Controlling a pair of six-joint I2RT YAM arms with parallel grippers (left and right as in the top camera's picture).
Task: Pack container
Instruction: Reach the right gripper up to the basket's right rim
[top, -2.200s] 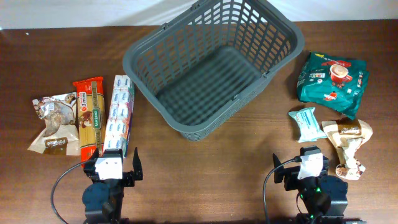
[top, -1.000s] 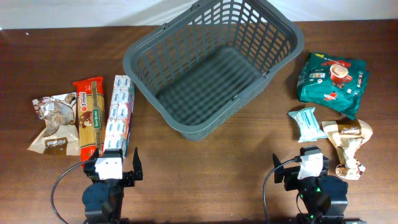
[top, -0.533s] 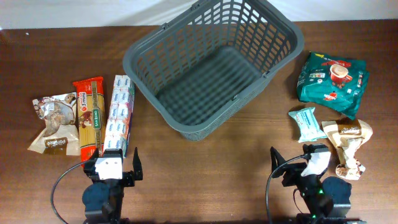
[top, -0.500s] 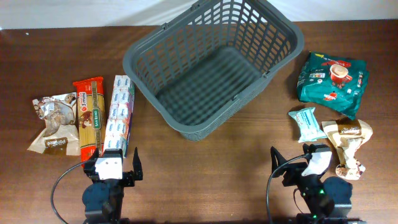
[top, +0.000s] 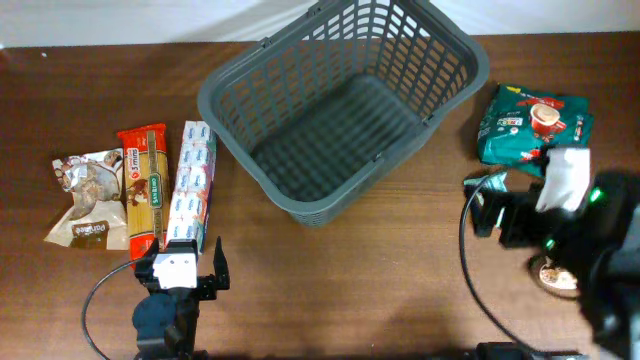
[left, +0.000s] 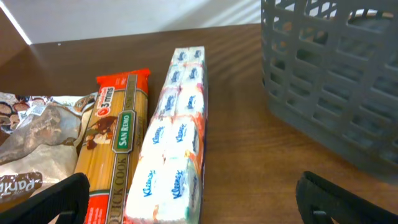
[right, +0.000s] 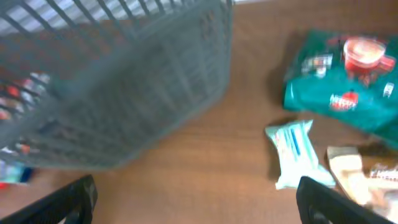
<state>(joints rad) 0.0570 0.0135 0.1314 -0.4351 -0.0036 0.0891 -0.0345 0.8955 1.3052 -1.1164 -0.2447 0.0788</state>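
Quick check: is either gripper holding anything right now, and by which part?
Nothing is held. The left gripper and the right gripper are both open and empty.

A dark wooden counter (top: 330, 270) is seen. The grey lattice container (top: 215, 110) is set on it toward 12 o'clock. At 9 o'clock, a brown snack bag (top: 85, 198), an orange pasta pack (top: 146, 195) and a strip of tissue packs (top: 192, 185) are laid side by side. At 3 o'clock, a green coffee packet (top: 525, 120), a pale blue packet (right: 294, 152) and a tan bag (right: 367, 177) are laid close together.
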